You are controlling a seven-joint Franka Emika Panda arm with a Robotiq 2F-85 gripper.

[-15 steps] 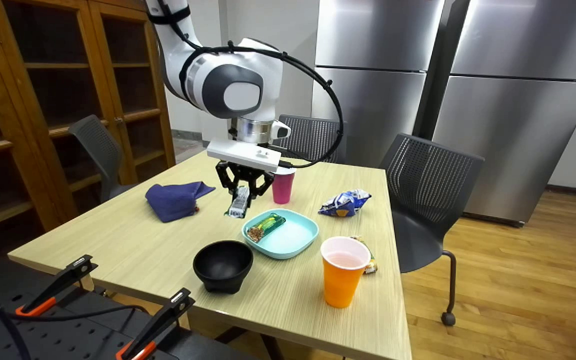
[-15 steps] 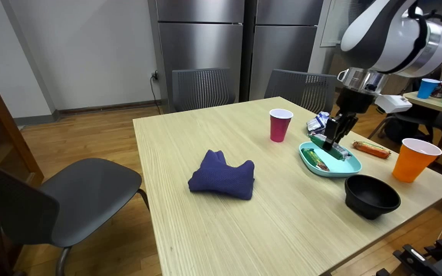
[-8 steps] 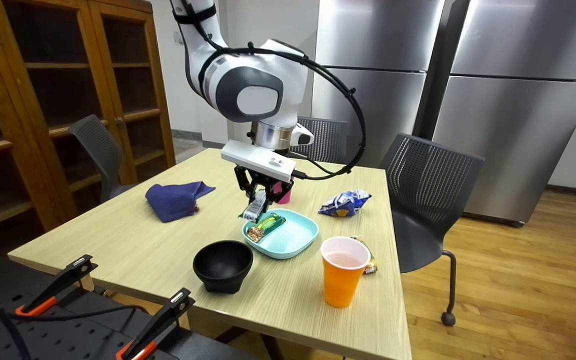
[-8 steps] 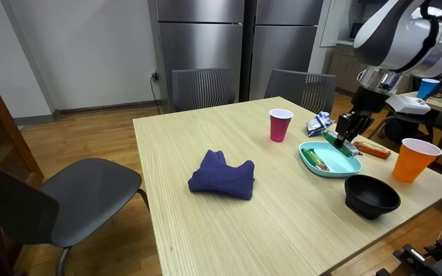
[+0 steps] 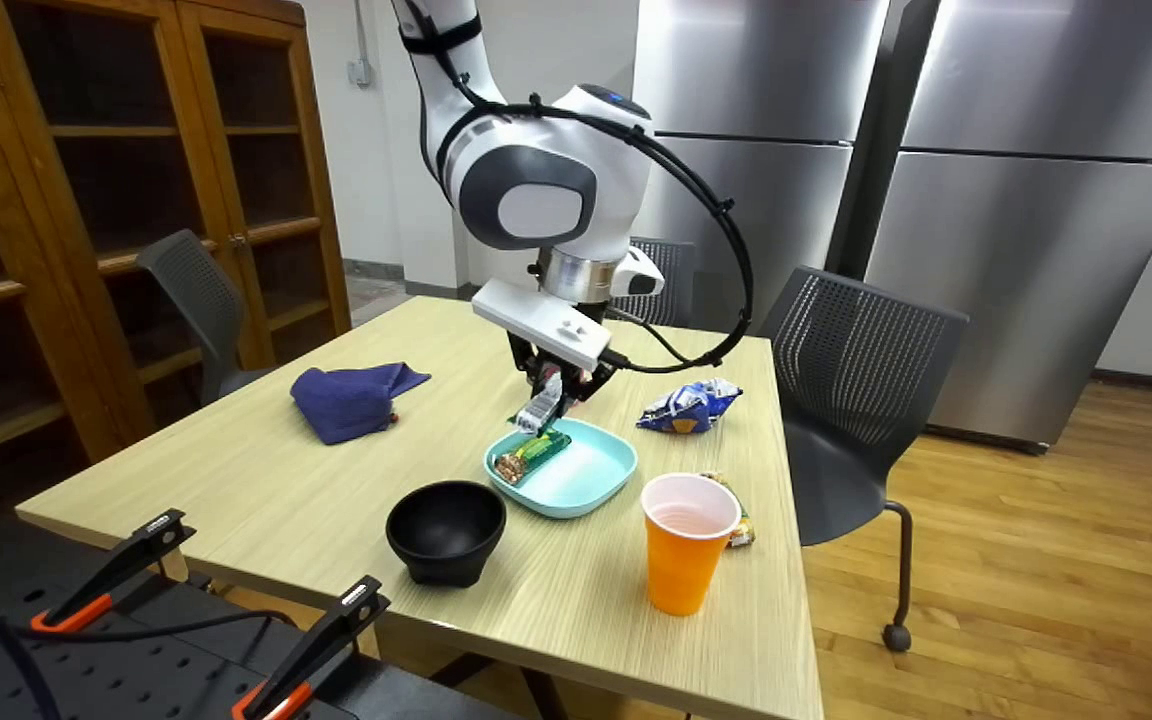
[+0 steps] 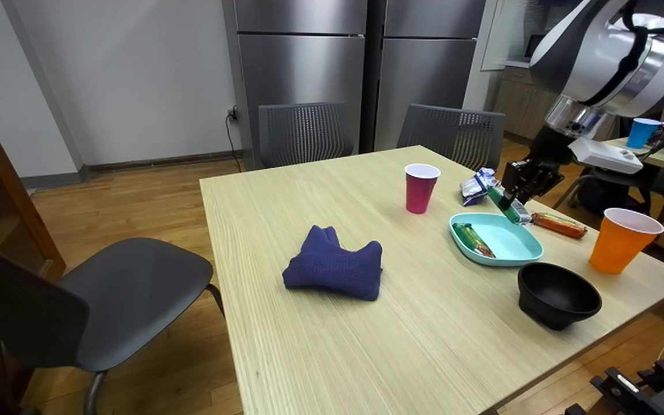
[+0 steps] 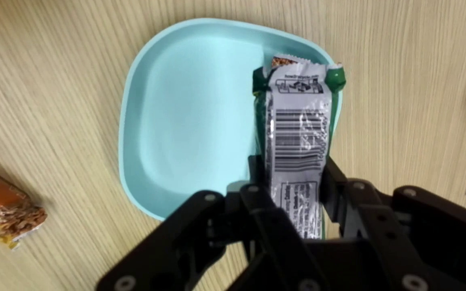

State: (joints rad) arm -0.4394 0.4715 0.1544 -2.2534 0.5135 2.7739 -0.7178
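Gripper [image 7: 292, 173] pinching a green-wrapped bar [image 7: 297, 129], I hold it above the turquoise plate [image 7: 196, 113]; another green bar [image 6: 473, 240] lies inside that plate, a black bowl [image 6: 559, 297] just beside it.

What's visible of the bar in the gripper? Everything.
The wrapped bar is long and slim, glossy and plastic-looking: green, with a silvery, barcoded back shown in the wrist view. One end is visibly crimped. The gripper clamps it by its long sides, seemingly tilted, raised over the turquoise plate; no other contact shows.
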